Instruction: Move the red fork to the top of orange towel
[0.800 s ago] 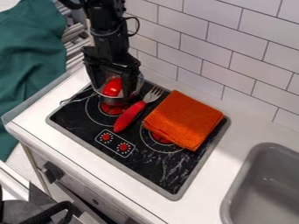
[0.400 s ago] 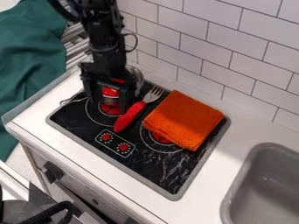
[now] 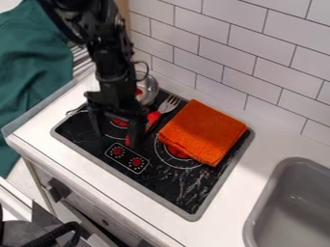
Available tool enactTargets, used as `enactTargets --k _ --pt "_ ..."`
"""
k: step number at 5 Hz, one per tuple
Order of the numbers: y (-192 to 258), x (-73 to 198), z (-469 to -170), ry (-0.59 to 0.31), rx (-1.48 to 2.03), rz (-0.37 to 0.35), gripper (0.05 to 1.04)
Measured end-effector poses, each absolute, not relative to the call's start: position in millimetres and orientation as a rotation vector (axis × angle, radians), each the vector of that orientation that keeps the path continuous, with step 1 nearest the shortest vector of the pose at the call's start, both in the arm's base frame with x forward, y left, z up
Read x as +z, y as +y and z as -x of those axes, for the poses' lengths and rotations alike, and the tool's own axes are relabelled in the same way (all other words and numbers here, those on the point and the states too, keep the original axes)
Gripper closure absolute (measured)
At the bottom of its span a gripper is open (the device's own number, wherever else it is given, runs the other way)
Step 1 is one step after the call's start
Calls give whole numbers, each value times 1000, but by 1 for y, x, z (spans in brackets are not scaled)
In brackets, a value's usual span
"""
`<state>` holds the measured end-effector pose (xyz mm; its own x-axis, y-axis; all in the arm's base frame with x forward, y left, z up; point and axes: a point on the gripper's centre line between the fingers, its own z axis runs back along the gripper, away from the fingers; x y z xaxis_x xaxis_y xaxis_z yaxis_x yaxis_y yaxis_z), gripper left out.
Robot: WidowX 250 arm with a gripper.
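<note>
Hand [image 3: 117, 133] released and wide open near a metal pot [image 3: 152, 88], something red [image 3: 138, 91] inside.

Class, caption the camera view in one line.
Black gripper above the stovetop, red-handled fork beside a folded orange towel.

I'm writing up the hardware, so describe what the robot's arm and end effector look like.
The arm is black all over, built of chunky, angular segments. A thin black cable bulges out in a small loop from its side. The end effector is black too: a wide, blocky crosspiece bearing two straight, dark fingers. I can make out no markings on either.
</note>
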<state>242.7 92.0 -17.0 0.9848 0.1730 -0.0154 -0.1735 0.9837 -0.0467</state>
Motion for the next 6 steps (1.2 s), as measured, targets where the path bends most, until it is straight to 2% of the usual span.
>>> enactTargets --k 1,2,4,5,6 --pt "85 -35 -241 49 173 55 75" --pt "79 -43 -251 58 162 44 76" --pt "75 -46 -277 44 172 29 77" --pt "78 -47 -288 35 178 29 130" --pt "81 -50 -287 25 197 31 321"
